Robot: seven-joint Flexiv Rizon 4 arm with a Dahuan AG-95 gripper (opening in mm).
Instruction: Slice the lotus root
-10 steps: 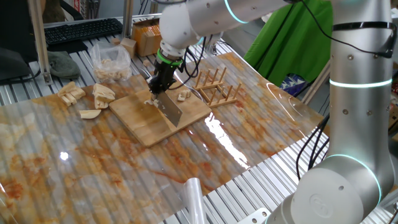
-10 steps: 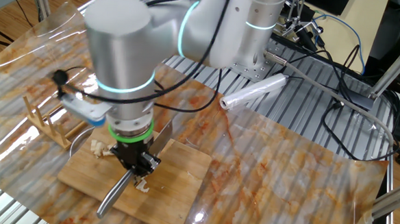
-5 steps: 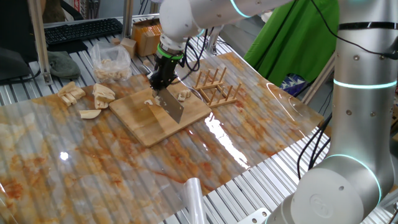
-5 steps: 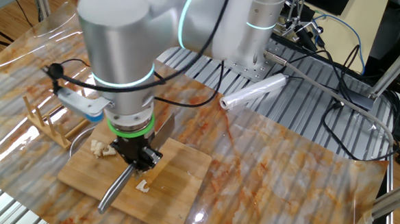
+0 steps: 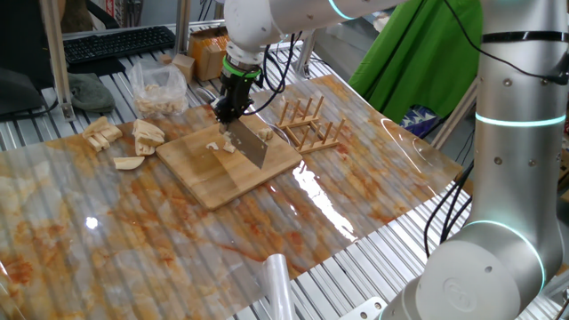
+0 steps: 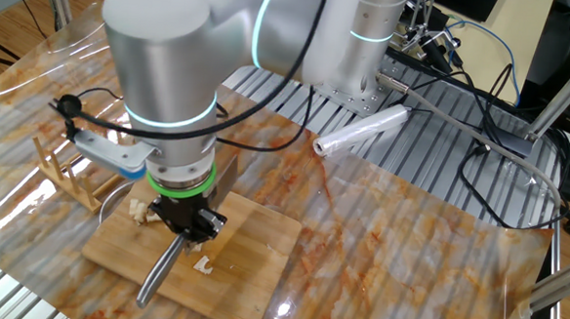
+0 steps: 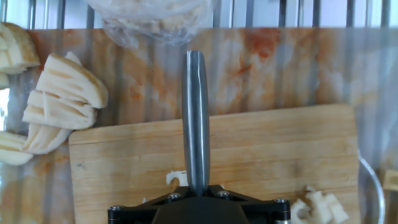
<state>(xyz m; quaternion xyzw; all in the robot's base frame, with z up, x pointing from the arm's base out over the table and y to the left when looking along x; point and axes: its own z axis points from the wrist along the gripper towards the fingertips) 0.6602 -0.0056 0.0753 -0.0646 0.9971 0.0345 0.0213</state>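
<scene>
My gripper [image 5: 233, 107] is shut on the handle of a steel knife [image 5: 252, 146] and holds it just above the wooden cutting board [image 5: 210, 175]. A small cut piece of lotus root [image 5: 214, 145] lies on the board beside the blade, and more slices [image 5: 263, 135] lie near the far edge. In the hand view the knife's handle runs straight out from the gripper [image 7: 194, 194] over the board [image 7: 280, 149], with a lotus root piece [image 7: 176, 178] to its left. From the other fixed view the gripper [image 6: 192, 223] hangs over the board [image 6: 256, 251], a slice [image 6: 202, 264] just beside it.
Larger lotus root chunks [image 5: 142, 135] lie on the table left of the board, with a clear bag of pieces [image 5: 158, 86] behind them. A wooden rack [image 5: 309, 124] stands right of the board. A plastic roll [image 5: 277, 283] lies at the front edge, and a keyboard [image 5: 116, 44] sits far back.
The gripper has lifted the knife slightly off the board. The cut lotus root piece stays where it lay.
</scene>
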